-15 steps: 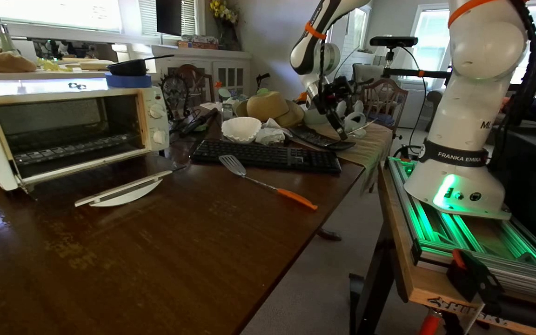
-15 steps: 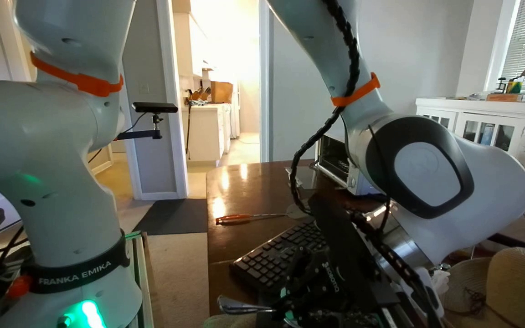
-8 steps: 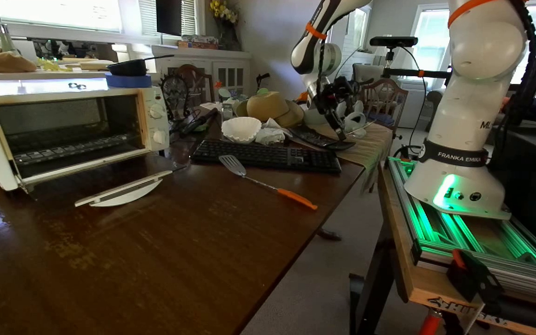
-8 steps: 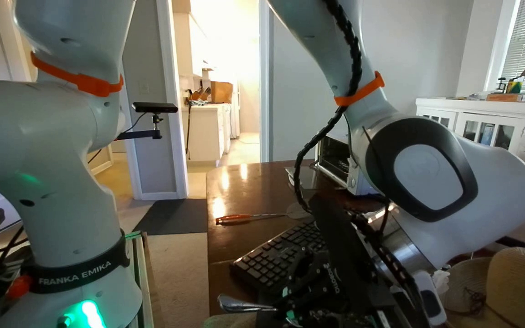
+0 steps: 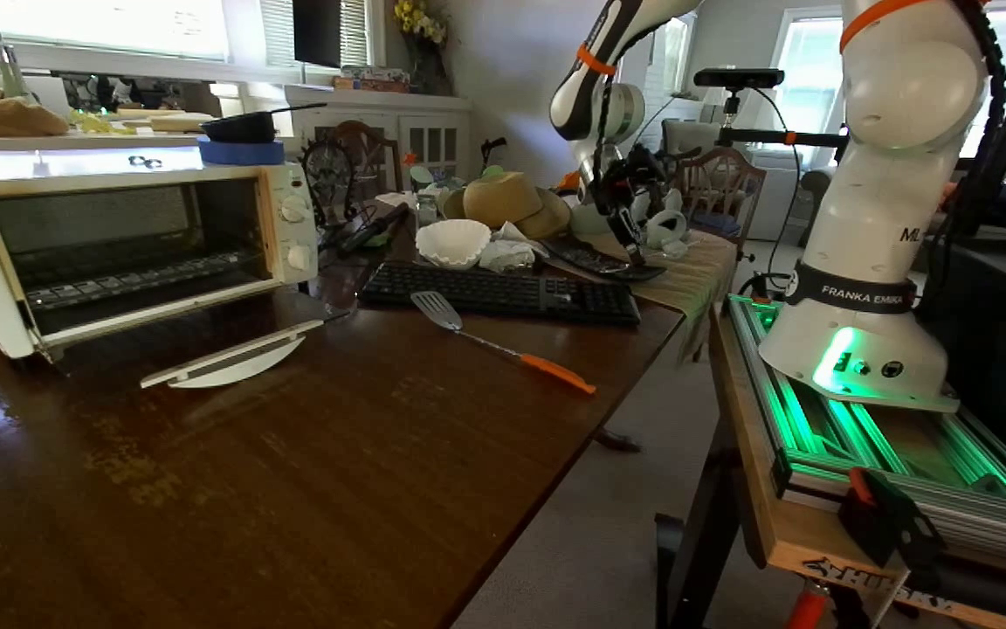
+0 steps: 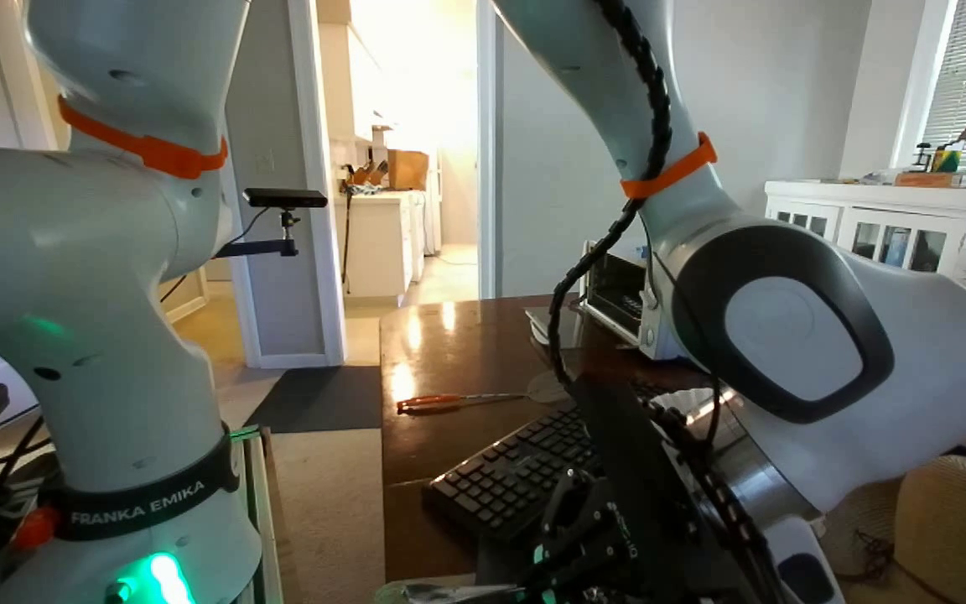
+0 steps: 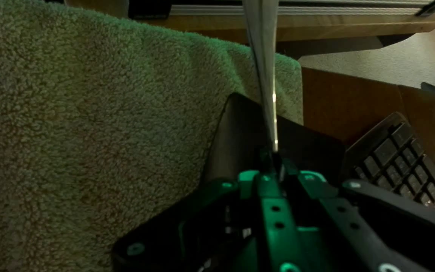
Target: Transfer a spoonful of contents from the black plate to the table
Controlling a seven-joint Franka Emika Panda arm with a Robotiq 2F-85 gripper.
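Observation:
My gripper (image 7: pixel 276 166) is shut on a metal spoon (image 7: pixel 264 56), which points away from the jaws toward the top of the wrist view. The spoon shows edge-on there, and its bowl also shows at the bottom of an exterior view (image 6: pixel 454 594). The black plate (image 7: pixel 236 139) lies under the gripper, partly hidden by it. It also shows in an exterior view (image 5: pixel 586 258), with my gripper (image 5: pixel 638 253) low over its near end. Any contents on the plate or spoon cannot be made out. The brown wooden table (image 5: pixel 311 472) extends beyond the keyboard.
A black keyboard (image 5: pixel 512 293) lies beside the plate. An orange-handled spatula (image 5: pixel 503 348) lies on the table. A toaster oven (image 5: pixel 145 245), white bowl (image 5: pixel 452 243) and straw hat (image 5: pixel 512 205) stand around. A beige towel (image 7: pixel 108 113) lies under the plate.
My gripper has moved slightly lower over the plate. The spoon has dropped toward the bottom edge of an exterior view and looks turned. The gripper stays shut on the spoon.

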